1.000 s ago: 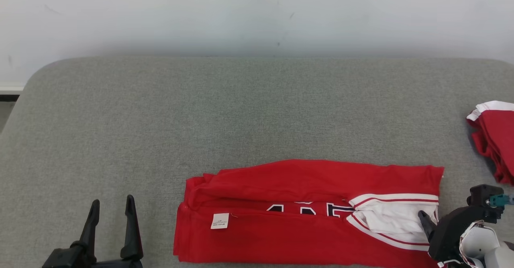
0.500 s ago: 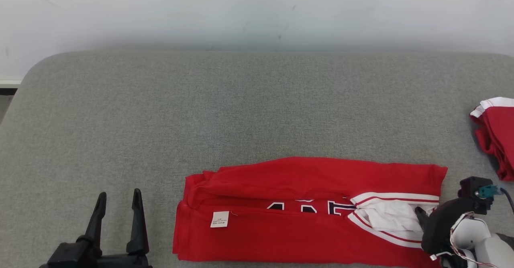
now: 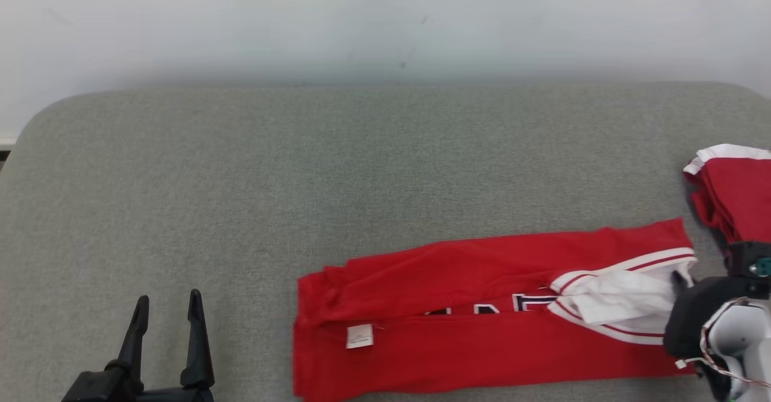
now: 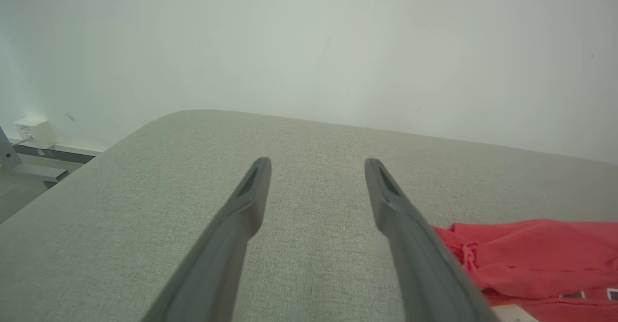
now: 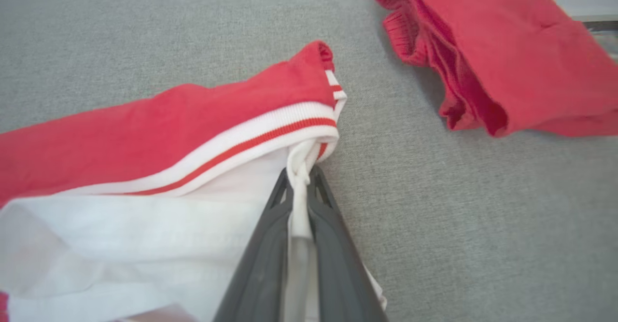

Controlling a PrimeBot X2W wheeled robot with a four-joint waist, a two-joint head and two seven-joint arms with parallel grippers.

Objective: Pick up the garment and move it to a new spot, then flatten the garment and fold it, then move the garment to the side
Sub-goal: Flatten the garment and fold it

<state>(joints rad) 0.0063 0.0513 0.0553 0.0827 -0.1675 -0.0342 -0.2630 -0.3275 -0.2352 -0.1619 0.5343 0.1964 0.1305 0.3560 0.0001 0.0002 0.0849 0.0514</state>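
Note:
The garment is a red shirt with white, red-striped trim, folded into a long band on the grey table; a white tag lies on its left part. My right gripper is at its right end, and in the right wrist view it is shut on the white trim of the garment. My left gripper stands open at the lower left, apart from the cloth. The left wrist view has its fingers spread over bare table, with the garment's edge at lower right.
A second red piece of clothing lies bunched at the table's right edge, close to the gripped end; in the right wrist view it is at upper right. A pale wall stands behind the table. Bare grey surface spans the left and the back.
My right gripper has shut on the white trim and drawn the garment's right end toward the back and right, so the band now lies slanted. The head camera shifted slightly. The left gripper stayed open.

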